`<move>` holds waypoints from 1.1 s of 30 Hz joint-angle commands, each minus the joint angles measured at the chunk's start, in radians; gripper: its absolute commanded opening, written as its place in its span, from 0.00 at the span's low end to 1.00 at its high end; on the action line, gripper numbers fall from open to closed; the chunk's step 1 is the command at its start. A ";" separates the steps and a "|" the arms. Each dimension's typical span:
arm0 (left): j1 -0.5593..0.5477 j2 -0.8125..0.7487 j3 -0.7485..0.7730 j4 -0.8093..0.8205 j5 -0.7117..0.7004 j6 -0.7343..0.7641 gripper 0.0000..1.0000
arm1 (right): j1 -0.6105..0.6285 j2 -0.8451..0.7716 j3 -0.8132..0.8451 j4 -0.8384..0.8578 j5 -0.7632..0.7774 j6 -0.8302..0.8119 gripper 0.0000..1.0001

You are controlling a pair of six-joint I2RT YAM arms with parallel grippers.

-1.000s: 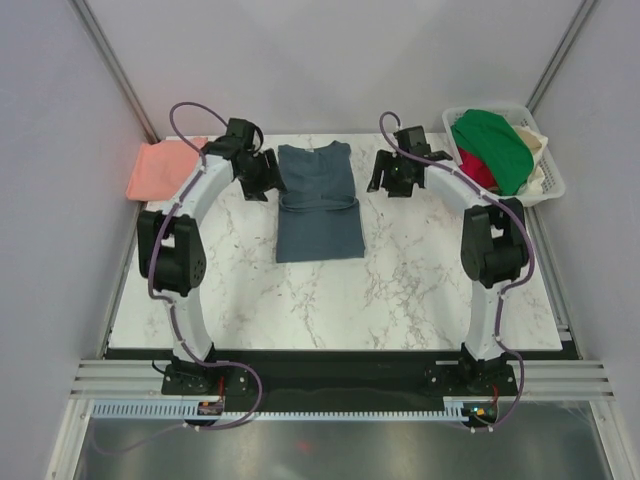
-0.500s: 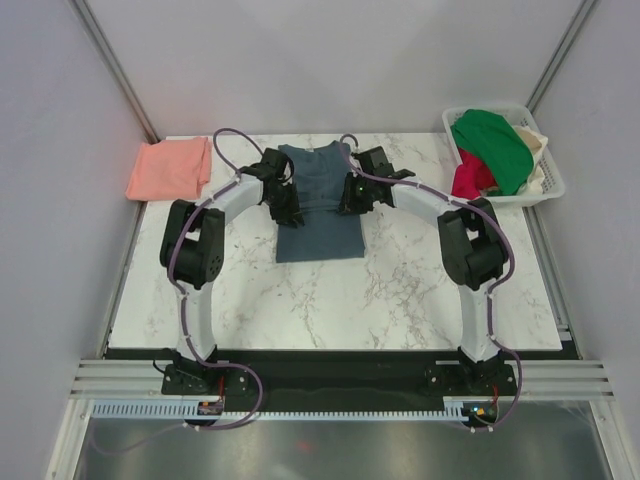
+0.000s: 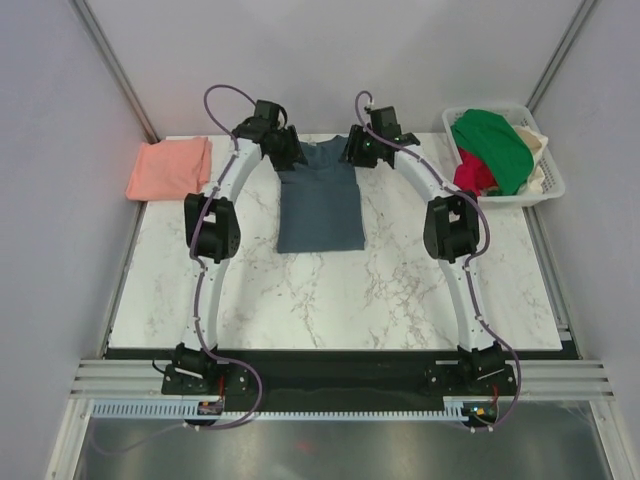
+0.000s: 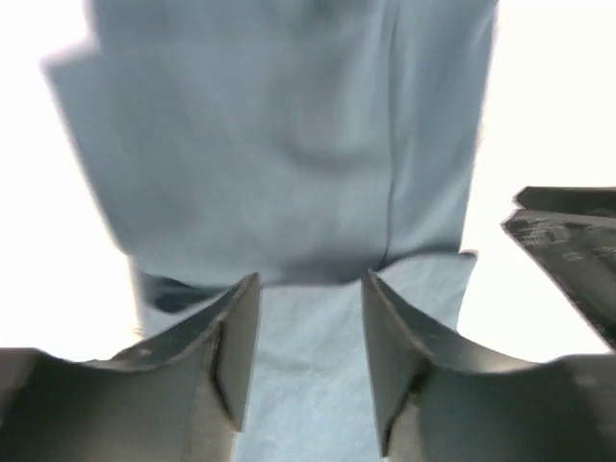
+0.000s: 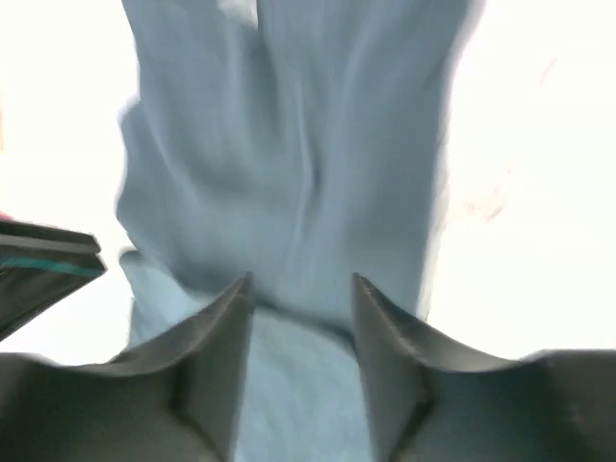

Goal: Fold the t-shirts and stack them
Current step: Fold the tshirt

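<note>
We see the marble surface (image 3: 400,290) mostly bare across its near half and down the right side, so the widest open room lies nearer the arm bases. At the far edge things sit closer together.

The slate-blue t-shirt (image 3: 320,215) lies flat at the middle of the far half. It is folded into a narrow strip that runs from the far edge toward the centre, with bare marble on both of its long sides. The white basket (image 3: 553,185) stands at the far right corner and overhangs the surface's right edge. It holds a green garment (image 3: 490,145), a red garment (image 3: 468,178) and a cream garment (image 3: 535,160). The folded salmon-pink t-shirt (image 3: 168,168) rests at the far left corner, its left side past the edge and well apart from the blue one.

The left pincer (image 3: 284,152) sits over the far left corner of the blue shirt. The right pincer (image 3: 358,150) sits over the far right corner, and the collar area shows between them.

From above we cannot read the jaws. The wrist views, though blurred and overexposed, show each pair of fingers (image 4: 236,356) parted to a medium gap. Blue cloth fills the gap and spreads out beyond it. Each wrist view also catches the other pincer at its edge. We cannot tell whether the fingertips touch the cloth.
</note>
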 commanded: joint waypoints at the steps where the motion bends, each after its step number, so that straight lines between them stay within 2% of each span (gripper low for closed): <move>1: 0.067 -0.027 0.152 -0.065 0.007 -0.046 0.57 | -0.057 0.001 0.193 -0.033 0.006 0.023 0.63; 2: 0.081 -0.074 0.132 -0.059 0.002 -0.051 0.59 | -0.070 -0.024 0.176 -0.023 0.002 0.031 0.67; 3: 0.084 -0.107 0.065 -0.050 0.004 -0.045 0.65 | -0.071 -0.059 0.140 -0.014 -0.002 0.026 0.72; 5: 0.081 -0.206 -0.028 -0.039 0.010 -0.027 0.73 | -0.070 -0.212 -0.076 0.047 -0.015 0.012 0.77; 6: 0.081 -0.243 -0.149 -0.038 0.011 -0.023 0.74 | -0.070 -0.331 -0.170 0.076 -0.023 0.011 0.79; 7: 0.081 -0.280 -0.222 -0.027 0.013 -0.022 0.74 | -0.068 -0.390 -0.357 0.127 -0.025 0.017 0.80; 8: 0.079 -0.374 -0.391 -0.010 0.010 -0.023 0.74 | -0.068 -0.447 -0.450 0.150 -0.032 0.029 0.81; 9: 0.078 -0.423 -0.487 0.017 0.011 -0.023 0.74 | -0.068 -0.549 -0.539 0.174 -0.043 0.037 0.81; 10: 0.078 -0.484 -0.588 0.063 0.025 -0.030 0.74 | -0.067 -0.597 -0.701 0.222 -0.055 0.043 0.81; 11: 0.078 -0.538 -0.688 0.159 0.040 -0.042 0.75 | -0.064 -0.639 -0.776 0.236 -0.064 0.049 0.81; 12: 0.078 -0.641 -0.866 0.210 0.050 -0.049 0.75 | -0.061 -0.717 -0.845 0.251 -0.077 0.069 0.82; 15: 0.078 -0.789 -1.134 0.346 0.108 -0.080 0.75 | -0.032 -0.826 -1.127 0.331 -0.106 0.095 0.82; 18: 0.076 -0.855 -1.301 0.441 0.137 -0.096 0.75 | -0.004 -0.869 -1.255 0.397 -0.118 0.123 0.82; 21: 0.076 -0.891 -1.397 0.500 0.163 -0.100 0.75 | 0.015 -0.852 -1.382 0.495 -0.150 0.164 0.81; 24: 0.076 -0.905 -1.455 0.557 0.192 -0.105 0.77 | 0.018 -0.788 -1.428 0.628 -0.175 0.166 0.79; 27: 0.076 -0.914 -1.485 0.579 0.186 -0.109 0.77 | 0.018 -0.692 -1.418 0.693 -0.202 0.166 0.75; 33: 0.076 -0.923 -1.529 0.619 0.171 -0.115 0.78 | 0.018 -0.662 -1.500 0.823 -0.196 0.219 0.70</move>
